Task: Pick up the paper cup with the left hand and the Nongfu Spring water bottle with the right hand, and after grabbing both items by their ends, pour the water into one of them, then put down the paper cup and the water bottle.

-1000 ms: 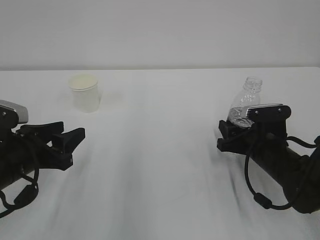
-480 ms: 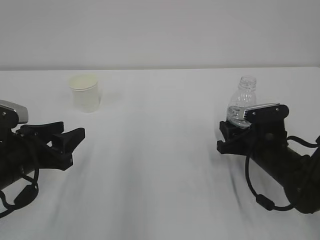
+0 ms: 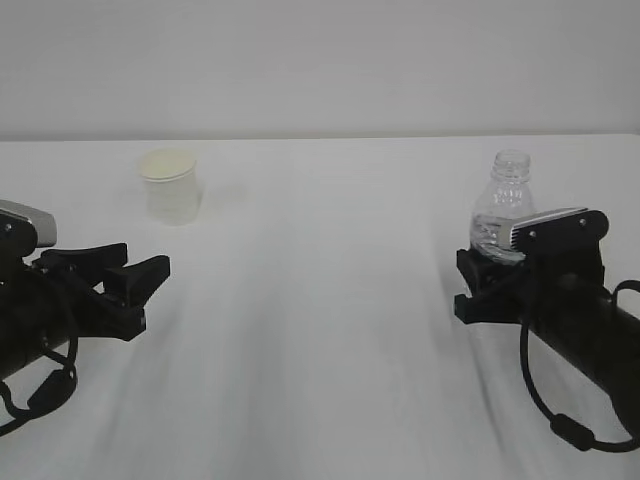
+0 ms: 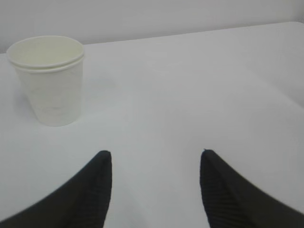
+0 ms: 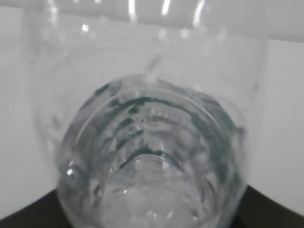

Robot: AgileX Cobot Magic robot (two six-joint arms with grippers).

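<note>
Now the right gripper (image 3: 487,268) has its jaws around the lower body of the Nongfu Spring water bottle (image 3: 500,205), and the right wrist view is mostly filled by that ribbed clear plastic, with dark finger material just showing at the bottom corners. It looks like a grip on the bottle, though whether the base has left the table (image 3: 320,300) I cannot tell. The neck is open, no cap, so my advice for this step is to keep the bottle upright and the squeeze gentle: thin plastic with the water (image 5: 152,190) inside will buckle and slop if pinched hard. Over to the other side, where the left gripper (image 4: 154,164) hangs spread wide, both dark fingers visible at the bottom of the left wrist view with bare table between them and nothing held. The paper cup (image 4: 49,78) stands upright ahead of it and off to the left of the gap, well apart from the fingertips. In my judgement the left arm needs to swing across to line the cup up between the fingers before going in, and take it low on the wall, softly, since an empty cup tips or crumples easily.
</note>
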